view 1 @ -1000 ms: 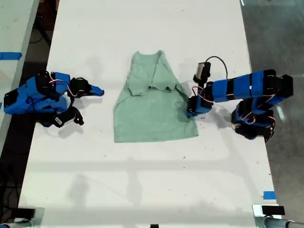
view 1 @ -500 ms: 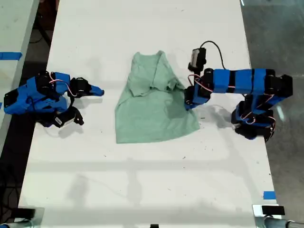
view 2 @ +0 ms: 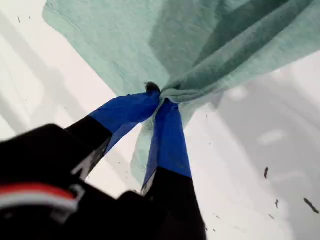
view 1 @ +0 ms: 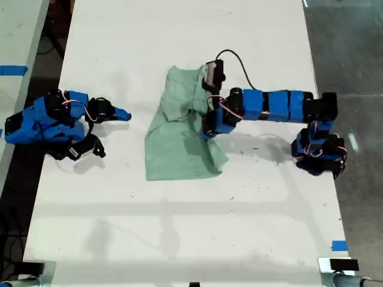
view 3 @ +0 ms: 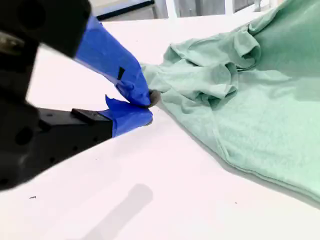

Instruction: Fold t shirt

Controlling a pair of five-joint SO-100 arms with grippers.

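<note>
The pale mint-green, plain short-sleeved fabric t shirt lies near the middle of the long white table, with its neck end toward the far edge in the exterior view. Its side toward the exterior view's right is lifted and drawn inward, leaving a raised fold over the body of the garment.

My first gripper, with blue-taped fingers, is pinched tight on a bunched edge of the t shirt; the cloth hangs gathered from the closed tips above the table. In the exterior view this blue and black arm reaches in from the exterior view's right, over the shirt.

My second gripper rests low over the bare table just beside the crumpled sleeve area, its blue tips pressed together on nothing. Its arm sits folded at the exterior view's left, apart from the shirt.

No brand, label or writing can be read on the shirt or arms. Blue tape strips mark the table's edges.
</note>
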